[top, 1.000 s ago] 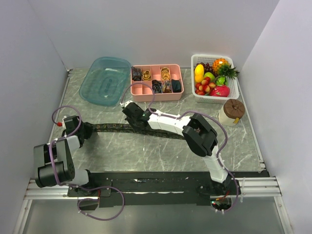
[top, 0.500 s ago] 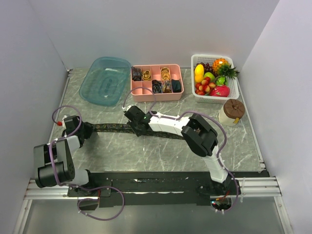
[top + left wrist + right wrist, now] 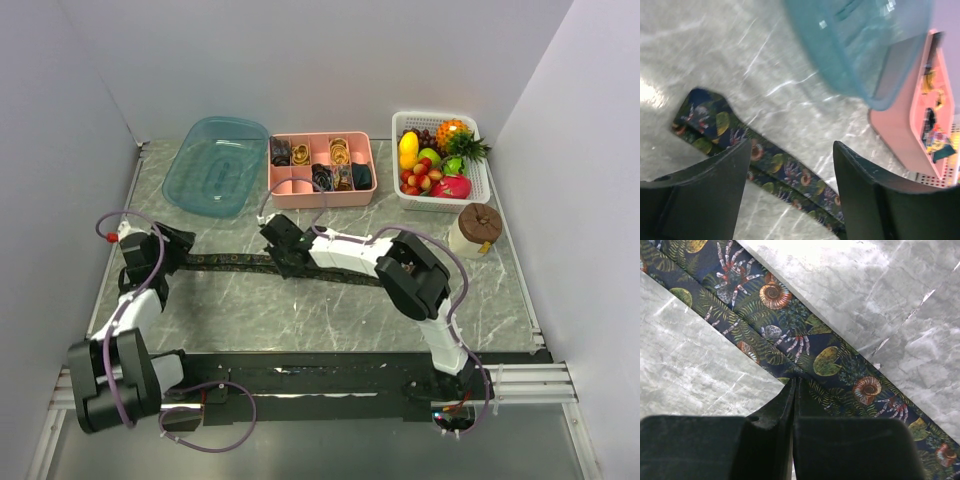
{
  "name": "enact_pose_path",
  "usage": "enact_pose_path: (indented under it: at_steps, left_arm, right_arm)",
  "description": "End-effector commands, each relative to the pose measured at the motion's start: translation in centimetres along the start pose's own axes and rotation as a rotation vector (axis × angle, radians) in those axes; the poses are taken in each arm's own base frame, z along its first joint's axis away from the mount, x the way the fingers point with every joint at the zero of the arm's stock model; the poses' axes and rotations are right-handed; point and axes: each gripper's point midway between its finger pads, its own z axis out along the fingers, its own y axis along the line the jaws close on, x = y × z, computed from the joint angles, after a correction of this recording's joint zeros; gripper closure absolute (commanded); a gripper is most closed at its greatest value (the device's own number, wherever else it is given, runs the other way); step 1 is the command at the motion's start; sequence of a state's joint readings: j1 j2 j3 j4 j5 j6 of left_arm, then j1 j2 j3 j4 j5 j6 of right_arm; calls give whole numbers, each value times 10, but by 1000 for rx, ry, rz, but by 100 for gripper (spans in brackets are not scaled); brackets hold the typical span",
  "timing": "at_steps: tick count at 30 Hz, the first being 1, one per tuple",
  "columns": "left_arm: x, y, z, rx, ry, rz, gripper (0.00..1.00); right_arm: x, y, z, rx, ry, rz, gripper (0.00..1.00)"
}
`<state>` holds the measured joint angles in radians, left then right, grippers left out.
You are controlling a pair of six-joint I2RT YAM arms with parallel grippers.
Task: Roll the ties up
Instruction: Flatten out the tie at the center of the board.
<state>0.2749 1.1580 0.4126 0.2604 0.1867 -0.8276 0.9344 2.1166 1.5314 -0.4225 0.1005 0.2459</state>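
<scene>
One tie (image 3: 235,263) lies flat as a long strip across the table, dark navy with shells and leaves. My left gripper (image 3: 180,248) hovers over its left end, open; in the left wrist view the tie (image 3: 785,172) runs between the spread fingers (image 3: 792,150), untouched. My right gripper (image 3: 283,255) is shut at mid-strip. In the right wrist view its closed tips (image 3: 794,381) rest on the near edge of the tie (image 3: 790,325), with no fabric seen between them. Several rolled ties (image 3: 322,177) sit in the pink organizer (image 3: 292,190).
A teal plastic tub (image 3: 215,165) stands at the back left, close ahead in the left wrist view (image 3: 860,45). At the back right are a white basket (image 3: 483,180) of toy fruit and a brown-lidded jar (image 3: 477,228). Walls close in on both sides.
My left gripper has opened and let go of the tie's left end, and its arm has lifted straight up. My right gripper slid slightly right along the strip.
</scene>
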Motion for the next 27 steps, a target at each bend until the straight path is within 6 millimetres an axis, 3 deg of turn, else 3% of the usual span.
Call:
enact_pose_path:
  at_steps: [1,6,9,11,12,13,15,20,27]
  left_arm:
    - [-18,-18,-10,37,-50,61,28]
    - [-14,-14,-9,37,-47,43,35]
    - [-11,-10,-4,27,-39,32,45]
    - [-6,-8,-1,32,-20,25,58]
    - [-6,-8,1,37,-25,19,68]
    - [-2,-4,3,30,-11,11,85]
    - [2,-2,7,28,5,-6,99]
    - [19,17,15,-31,59,-50,99]
    - [26,53,16,-210,65,-80,99]
  right_arm:
    - [56,-31,-2,63,188,57,100]
    - [67,-47,-4,86,221,100,100]
    - [74,-58,-4,100,238,118,100]
    - [77,-61,-5,103,241,123,100]
    - [79,-63,-6,106,245,126,100]
    - [80,-64,-6,108,246,128,100]
    - [81,-65,-7,109,248,131,100]
    - [81,-65,-8,108,250,136,100]
    - [77,-62,-10,95,244,137,100]
